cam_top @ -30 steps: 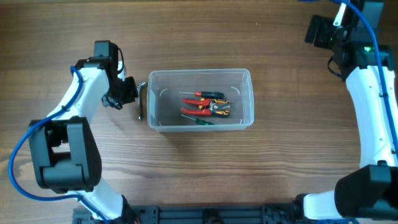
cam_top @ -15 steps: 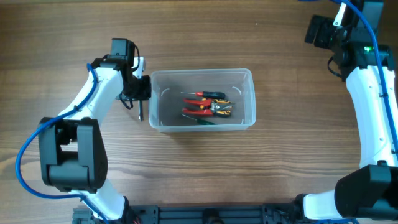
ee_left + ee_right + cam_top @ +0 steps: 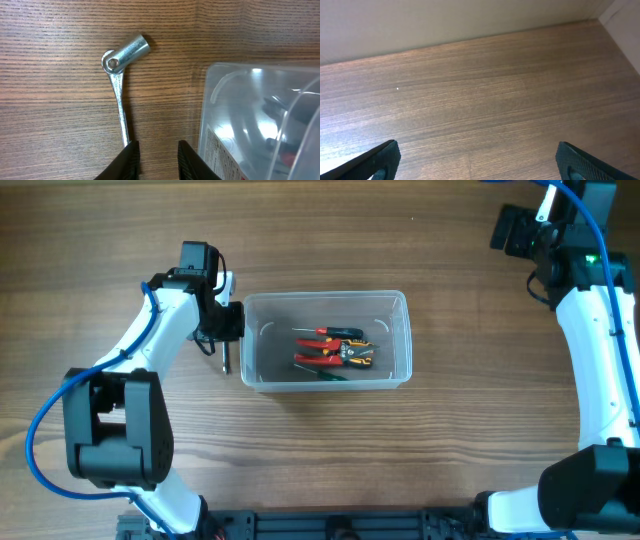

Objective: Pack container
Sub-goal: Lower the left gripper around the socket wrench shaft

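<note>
The container [image 3: 400,340] is a clear plastic tub at the table's middle, holding red and orange hand tools [image 3: 335,350]. In the left wrist view its rounded corner [image 3: 210,95] fills the right side. A silver socket wrench [image 3: 120,100] lies flat on the wood just left of the tub, and its lower end [image 3: 224,362] shows in the overhead view. My left gripper [image 3: 157,150] stands over the wrench's handle end with a narrow gap. Only bare wood shows between its fingers; the shaft passes by the left fingertip [image 3: 131,150]. My right gripper [image 3: 477,155] is wide open over bare wood at the far right [image 3: 520,228].
The wood table [image 3: 320,460] stretches around the tub. A pale wall [image 3: 445,20] borders the table's far edge in the right wrist view. A black rail [image 3: 330,525] runs along the near edge between the arm bases.
My left arm has swung up and right, closer to the tub's left wall, and now covers the wrench's upper part. The right arm has not moved.
</note>
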`<state>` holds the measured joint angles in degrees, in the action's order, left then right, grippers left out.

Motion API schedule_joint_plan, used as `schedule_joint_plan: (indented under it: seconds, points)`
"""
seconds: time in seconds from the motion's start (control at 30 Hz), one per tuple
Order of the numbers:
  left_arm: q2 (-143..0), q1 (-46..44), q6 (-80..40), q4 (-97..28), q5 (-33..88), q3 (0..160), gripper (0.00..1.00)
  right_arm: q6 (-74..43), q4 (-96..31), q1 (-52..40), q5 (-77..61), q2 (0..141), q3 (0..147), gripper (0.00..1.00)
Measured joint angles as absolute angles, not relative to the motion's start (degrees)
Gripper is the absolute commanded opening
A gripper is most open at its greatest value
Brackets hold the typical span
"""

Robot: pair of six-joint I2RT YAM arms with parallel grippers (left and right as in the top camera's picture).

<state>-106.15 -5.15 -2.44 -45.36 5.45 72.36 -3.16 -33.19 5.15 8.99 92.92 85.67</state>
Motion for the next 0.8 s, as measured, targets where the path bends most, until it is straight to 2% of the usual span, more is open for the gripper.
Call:
schedule_joint_plan:
  seconds: [0.17, 0.53, 0.8]
  points:
    - [-106.7, -4.9, -3.7, -46.2, 5.4, 72.4, 0.27, -3.2, -33.2, 5.1, 9.0, 92.9, 85.7, 1.0]
    - [-108.2, -2.7, -5.9, -46.4, 4.8, 72.4, 0.36, -3.2, -33.2, 5.1, 9.0, 92.9, 85.7, 1.0]
    - [-108.2, -2.1, -6.3, -46.1, 4.3, 72.4, 0.38, -3.2, -33.2, 5.1, 9.0, 92.9, 85.7, 1.0]
